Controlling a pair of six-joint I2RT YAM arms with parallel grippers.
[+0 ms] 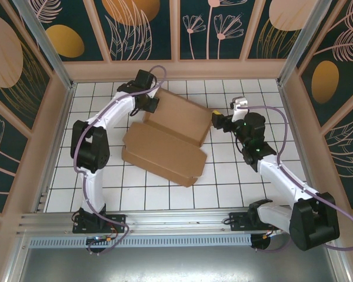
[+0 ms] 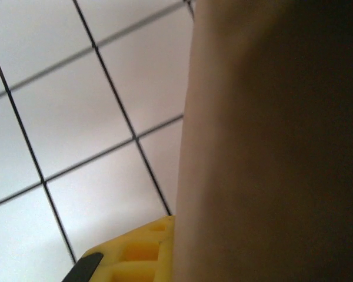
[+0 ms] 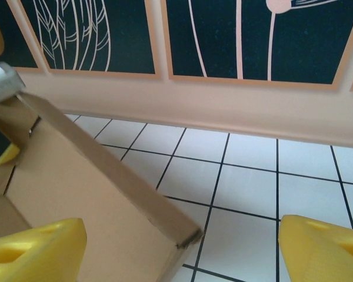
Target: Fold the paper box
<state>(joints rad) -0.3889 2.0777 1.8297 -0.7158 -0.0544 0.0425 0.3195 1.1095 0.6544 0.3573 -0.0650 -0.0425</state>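
Sprawling on glossy tiles (image 1: 235, 188) lies the paper box (image 1: 165, 147) — matte brown.

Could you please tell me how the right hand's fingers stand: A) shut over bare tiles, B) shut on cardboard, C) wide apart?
C: the yellow fingers of the right hand sit wide apart, with a corner of the plain brown corrugated cardboard box showing between them.

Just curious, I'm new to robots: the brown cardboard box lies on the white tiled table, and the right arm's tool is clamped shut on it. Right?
Not quite: the right tool is wide open, not clamped shut. The right wrist view shows its yellow fingers far apart near the plain brown corrugated cardboard box, which does lie on the white tiled table.
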